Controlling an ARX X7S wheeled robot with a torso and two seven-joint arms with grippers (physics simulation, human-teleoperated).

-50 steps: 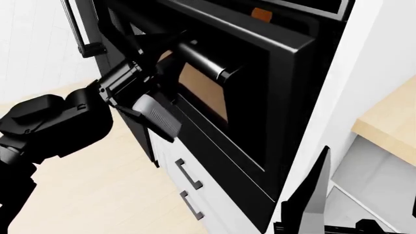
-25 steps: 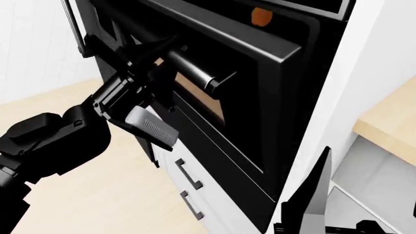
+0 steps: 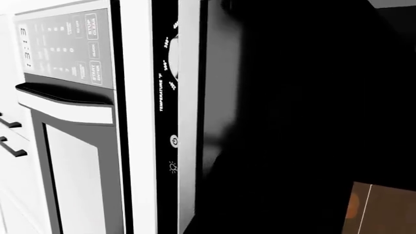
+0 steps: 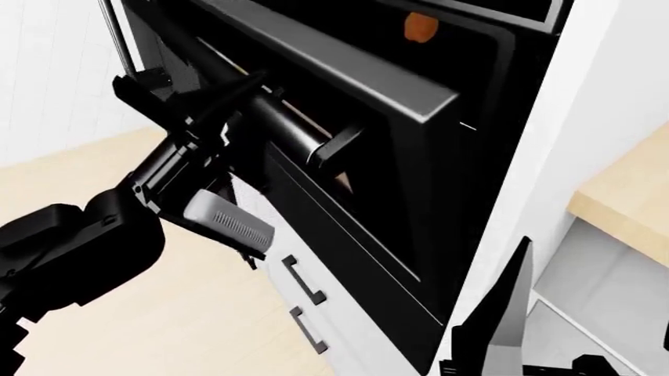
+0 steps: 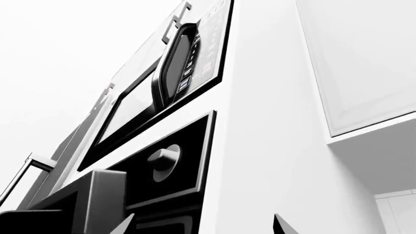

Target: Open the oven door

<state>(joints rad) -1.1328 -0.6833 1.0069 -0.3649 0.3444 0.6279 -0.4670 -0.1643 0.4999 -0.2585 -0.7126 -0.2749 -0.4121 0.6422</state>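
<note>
Black left arm fills the near-left of the head view; left gripper is up at the bar handle, jaws apparently closed around the bar, though black on black makes the exact contact hard to read. Right gripper shows only two fingertip points at the edge of its wrist view, spread apart with nothing between them, looking up at the white cabinet face and a control panel with a knob; that arm is idle. Oven door sits mid-frame, hinged at the bottom, top edge tipped out from the oven body with a dark gap behind it, so it's partly open. Brownish window barely visible past the arm. Beyond, an orange object shows inside the cavity. White drawers below, pale wood floor left, light wood surface far right. Step in hand, as I read it: mid-pull on the handle. Next move calls for following the door's arc, pulling outward and down while holding the grip, wrist rotating with the bar so it doesn't slip off.
</note>
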